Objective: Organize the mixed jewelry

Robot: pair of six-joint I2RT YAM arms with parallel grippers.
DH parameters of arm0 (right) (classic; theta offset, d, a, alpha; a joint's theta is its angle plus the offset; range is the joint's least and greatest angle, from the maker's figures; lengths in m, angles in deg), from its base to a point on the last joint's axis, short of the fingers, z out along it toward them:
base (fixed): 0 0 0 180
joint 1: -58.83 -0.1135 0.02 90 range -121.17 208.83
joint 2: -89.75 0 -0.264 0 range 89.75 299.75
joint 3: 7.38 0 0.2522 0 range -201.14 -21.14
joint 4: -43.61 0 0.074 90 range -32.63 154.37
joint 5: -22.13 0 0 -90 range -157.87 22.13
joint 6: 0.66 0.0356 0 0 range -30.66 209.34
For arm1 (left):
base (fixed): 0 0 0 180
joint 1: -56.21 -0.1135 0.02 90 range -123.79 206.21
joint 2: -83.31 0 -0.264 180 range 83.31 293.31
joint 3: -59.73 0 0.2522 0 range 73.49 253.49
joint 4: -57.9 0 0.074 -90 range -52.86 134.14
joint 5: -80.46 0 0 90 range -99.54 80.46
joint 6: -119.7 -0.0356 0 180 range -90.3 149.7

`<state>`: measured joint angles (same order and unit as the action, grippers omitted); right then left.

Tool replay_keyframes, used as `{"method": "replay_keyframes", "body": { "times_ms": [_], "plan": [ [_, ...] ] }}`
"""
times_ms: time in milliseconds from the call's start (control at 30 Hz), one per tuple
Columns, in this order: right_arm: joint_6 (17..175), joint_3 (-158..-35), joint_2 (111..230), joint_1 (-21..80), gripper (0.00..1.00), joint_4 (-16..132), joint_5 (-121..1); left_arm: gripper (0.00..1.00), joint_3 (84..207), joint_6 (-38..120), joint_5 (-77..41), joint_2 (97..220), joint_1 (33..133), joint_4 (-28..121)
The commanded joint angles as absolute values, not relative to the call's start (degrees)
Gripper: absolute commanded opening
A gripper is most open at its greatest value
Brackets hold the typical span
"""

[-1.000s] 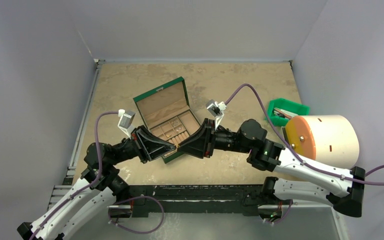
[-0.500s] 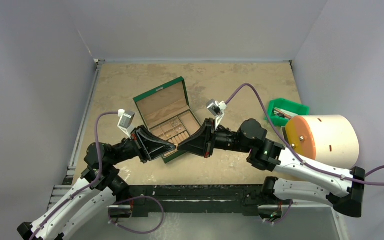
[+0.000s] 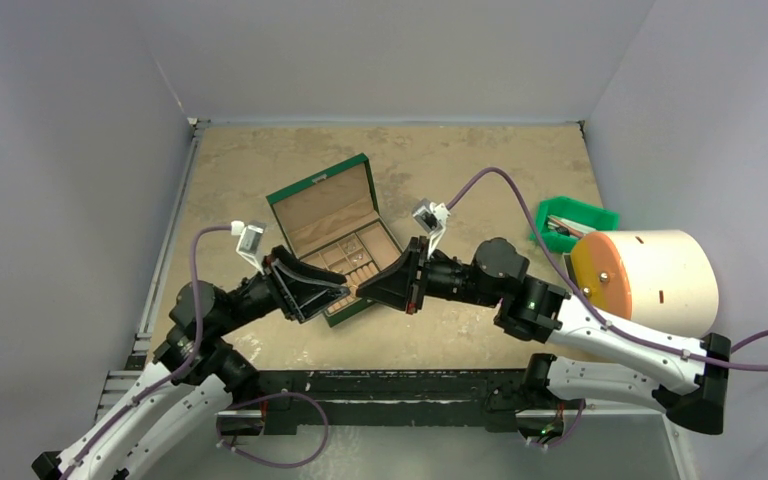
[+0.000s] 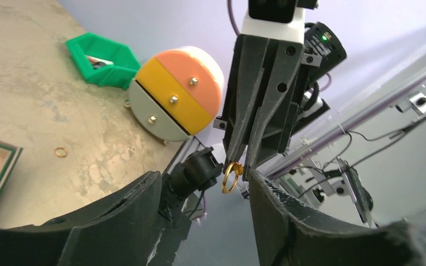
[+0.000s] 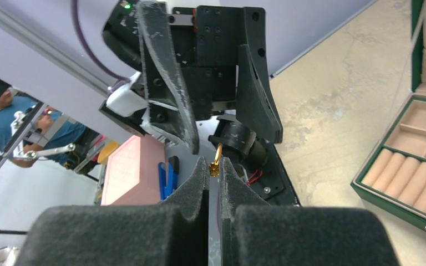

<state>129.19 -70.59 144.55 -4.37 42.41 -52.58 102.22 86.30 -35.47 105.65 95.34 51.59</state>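
1. Lower left of the overhead view: left arm [image 3: 222, 305] stretched up and to the right from its base, forearm high over the worktop [image 3: 480, 160]. Left jaws released, spread to either side of the gold ring [image 4: 230, 178] without touching it.
2. Centre, just behind both wrists: one green box [image 3: 318, 180], lid open and leaning back, with tan compartments and a row of ring rolls [image 5: 405, 177] inside. Near left edge partly covered by the left wrist. A few tiny pieces in the compartments, too small to count.
3. Centre, in front of the box: gold ring held in the air on edge, pinched at the very tips of the right jaws, which are clenched on it.
4. Right of centre: right arm [image 3: 505, 272] reaching leftward, elbow bent at the lower right, tips pointed straight at the left arm's.
5. Right edge: one green bin [image 3: 578, 214] and, just in front of it, one cream drum [image 3: 650, 280] with an orange face, both well apart from the box.
6. Counted: two arms and two gold rings in plain sight. One held, one loose ring [image 4: 60, 152] flat on bare worktop, between box corner and drum.
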Motion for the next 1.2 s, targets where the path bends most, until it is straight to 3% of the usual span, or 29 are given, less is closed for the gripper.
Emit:
{"method": "replay_keyframes", "body": {
  "times_ms": [0,433,700,1167],
  "plan": [
    [126.9,-75.0,145.2,-4.2,0.0,46.0,-57.5,0.61,107.5,80.1,-27.4,103.6,95.2,42.3],
    [118.7,-89.6,158.3,-3.5,0.0,66.8,-71.4,0.65,122.3,64.2,-5.2,104.0,95.2,16.1],
    [113.9,-95.6,168.0,-1.7,0.0,70.3,-72.8,0.65,121.9,62.8,6.2,102.3,95.2,13.5],
    [112.8,-98.6,182.7,0.6,0.0,73.9,-71.2,0.65,119.7,62.3,13.2,100.4,95.1,11.5]
  ]
}}
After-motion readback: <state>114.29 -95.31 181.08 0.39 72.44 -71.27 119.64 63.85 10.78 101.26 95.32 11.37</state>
